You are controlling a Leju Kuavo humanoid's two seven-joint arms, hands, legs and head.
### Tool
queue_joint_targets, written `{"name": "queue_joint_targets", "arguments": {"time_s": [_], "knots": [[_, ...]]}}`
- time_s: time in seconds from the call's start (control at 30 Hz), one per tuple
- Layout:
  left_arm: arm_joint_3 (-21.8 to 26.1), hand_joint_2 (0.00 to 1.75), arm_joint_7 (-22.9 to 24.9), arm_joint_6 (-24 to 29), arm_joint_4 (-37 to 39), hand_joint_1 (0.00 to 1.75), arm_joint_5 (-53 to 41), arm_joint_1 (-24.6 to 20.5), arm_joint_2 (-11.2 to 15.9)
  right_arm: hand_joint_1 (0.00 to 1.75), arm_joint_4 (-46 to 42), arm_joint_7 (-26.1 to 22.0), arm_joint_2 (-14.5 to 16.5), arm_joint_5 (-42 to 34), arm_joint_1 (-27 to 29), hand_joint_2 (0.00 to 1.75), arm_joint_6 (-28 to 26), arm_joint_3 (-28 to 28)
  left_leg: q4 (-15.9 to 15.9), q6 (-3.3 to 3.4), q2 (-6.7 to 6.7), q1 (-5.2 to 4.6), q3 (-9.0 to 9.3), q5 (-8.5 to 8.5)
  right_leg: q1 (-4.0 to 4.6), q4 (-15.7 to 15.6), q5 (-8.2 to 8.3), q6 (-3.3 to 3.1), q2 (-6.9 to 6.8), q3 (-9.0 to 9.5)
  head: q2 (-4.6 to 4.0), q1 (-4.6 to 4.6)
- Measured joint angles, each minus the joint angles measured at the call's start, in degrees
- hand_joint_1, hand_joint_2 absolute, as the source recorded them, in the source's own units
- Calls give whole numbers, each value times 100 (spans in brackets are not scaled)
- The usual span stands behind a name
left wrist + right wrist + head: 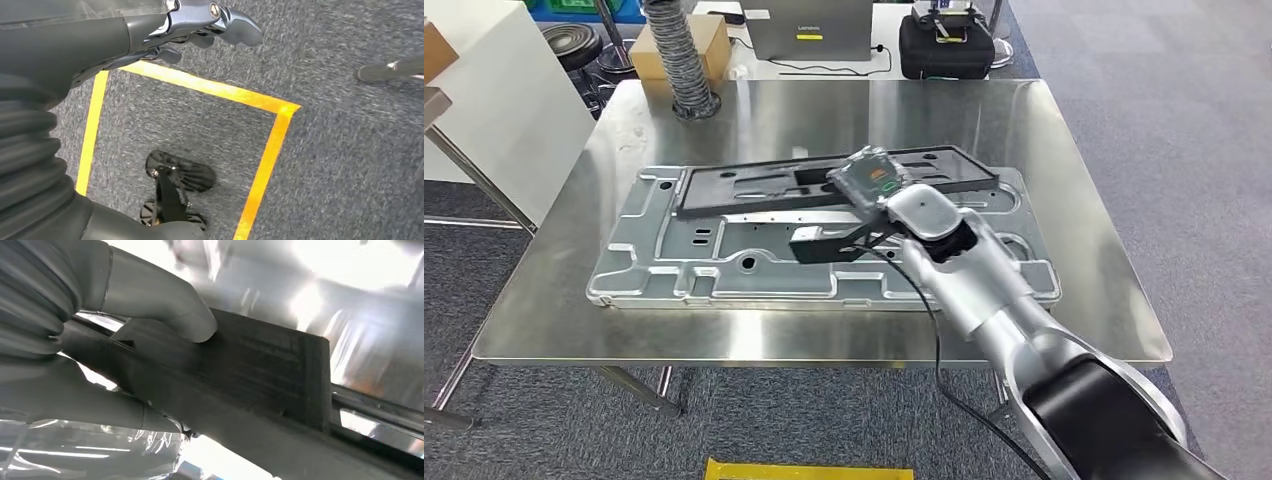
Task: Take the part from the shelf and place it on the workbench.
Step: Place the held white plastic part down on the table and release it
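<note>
Part (839,185): a long black frame-like panel, held in the air above the far half of the grey pressed metal sheet (654,270) on the steel counter (1074,200), spanning roughly 9 to 3 o'clock. The right hand (871,180) is closed on its upper edge near centre; in the right wrist view the thumb (165,310) is pressed on the flat dark face (260,365). Judged stiff, light, thin moulded plastic, likely to flex or tip if gripped off-centre; a mid-length edge grip is advised. The left hand (200,30) hangs over the floor, fingers loosely curled, nothing held.
</note>
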Motion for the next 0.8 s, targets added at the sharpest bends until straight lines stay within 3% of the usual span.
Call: {"name": "queue_joint_targets", "arguments": {"time_s": [0.1,0.17,0.27,0.3,0.33,0.37,0.4,0.47,0.53,0.63,0.7,0.77,0.8], "knots": [[-45,175,-84,4,1,0,-41,8,0,175,808,-23,337,102,-107,175,94,473,-24,-110,-15,24,0,-29,30,-120,-48,-127,1,49,1,-18],[-90,175,-108,6,2,0,-88,23,-1,175,1198,-8,478,107,-145,175,95,662,207,-160,14,35,-92,-183,20,-162,-54,-208,-6,102,0,-34],[-115,175,-129,11,3,0,-114,28,-1,175,1630,26,593,65,-162,175,55,835,1311,-180,40,35,-641,-636,46,-181,-91,-282,-5,167,0,-52],[-119,175,-132,11,4,0,-115,34,-2,175,1736,34,612,41,-151,175,29,870,1593,-177,40,36,-807,-689,59,-181,-108,-293,0,188,0,-52],[-123,175,-135,11,5,0,-118,43,-2,175,1828,43,624,17,-143,175,2,897,1665,-167,40,35,-875,-627,69,-180,-127,-296,9,216,0,-52],[-129,175,-138,11,6,0,-119,51,-3,175,1901,55,637,-6,-138,175,-25,914,1496,-150,40,34,-822,-457,76,-180,-150,-292,19,253,1,-52],[-136,175,-143,10,7,0,-120,56,-3,175,1958,68,646,-26,-139,175,-49,924,1128,-127,40,33,-663,-222,80,-180,-175,-282,28,298,1,-51],[-149,175,-163,-2,7,0,-121,50,-3,87,2054,103,658,-69,-150,87,-78,933,343,-76,36,14,-291,97,97,-174,-227,-239,43,367,1,-50],[-157,175,-184,-18,7,0,-120,41,-3,0,2135,151,656,-113,-157,0,-96,934,29,-31,31,-17,-143,131,109,-176,-249,-180,54,379,0,-46],[-179,175,-186,10,7,0,-141,53,-4,0,2223,217,624,-190,-154,0,-160,928,-20,70,40,-15,-138,152,94,-133,-290,-79,51,348,0,-44],[-213,87,-181,37,7,0,-174,57,-5,0,2255,228,585,-280,-152,0,-297,897,-55,134,53,2,-125,177,89,294,-546,-29,36,147,0,-37],[-240,0,-219,41,7,0,-192,57,-5,0,2268,155,542,-475,-127,0,-496,824,-53,162,56,-10,-127,173,84,1078,-906,-6,28,-247,1,-30],[-246,0,-252,41,7,0,-195,59,-5,0,2266,42,519,-663,-103,0,-599,754,-50,168,56,-15,-126,168,82,1384,-993,-1,27,-413,0,-31]]}}
